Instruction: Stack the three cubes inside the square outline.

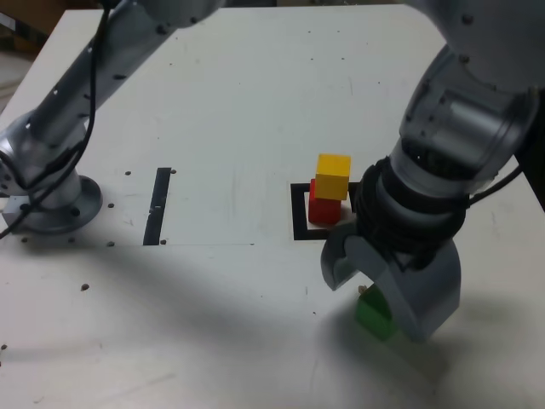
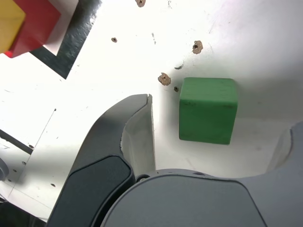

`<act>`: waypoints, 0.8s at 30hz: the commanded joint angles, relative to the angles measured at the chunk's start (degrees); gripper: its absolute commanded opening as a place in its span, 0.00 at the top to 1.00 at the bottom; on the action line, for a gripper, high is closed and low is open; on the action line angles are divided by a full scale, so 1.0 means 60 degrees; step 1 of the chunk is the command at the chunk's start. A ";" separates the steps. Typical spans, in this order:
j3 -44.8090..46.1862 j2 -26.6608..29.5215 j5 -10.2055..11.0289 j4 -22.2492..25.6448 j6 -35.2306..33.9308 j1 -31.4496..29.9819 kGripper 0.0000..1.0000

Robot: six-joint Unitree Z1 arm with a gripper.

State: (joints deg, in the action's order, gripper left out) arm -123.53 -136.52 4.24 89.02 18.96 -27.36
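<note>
Green cube (image 2: 208,110) sits on the table (image 1: 238,111) between the gripper's (image 1: 385,294) spread jaws, untouched. Beyond it, yellow cube (image 1: 333,175) tops red cube (image 1: 324,209) inside the square outline (image 1: 300,213).

We see the table (image 1: 255,111) from high above, looking down. Our wrist camera looks down from very close. Both show the green cube (image 1: 374,317) (image 2: 208,109).

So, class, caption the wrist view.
Open claw straddling the green cube on the white table.
</note>
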 commanded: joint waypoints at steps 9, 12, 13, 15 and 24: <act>-0.0427 -0.0678 -0.0235 0.0050 -0.0056 -0.0010 0.20; -0.0501 -0.0791 -0.0245 0.0085 -0.0132 -0.0010 0.32; -0.0513 -0.0805 -0.0229 0.0096 -0.0161 -0.0010 0.37; -0.0520 -0.0808 -0.0177 0.0112 -0.0211 -0.0010 0.50; -0.0498 -0.0730 -0.0059 0.0134 -0.0243 -0.0010 0.70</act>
State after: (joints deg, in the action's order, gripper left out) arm -126.51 -141.11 3.81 89.36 17.66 -27.36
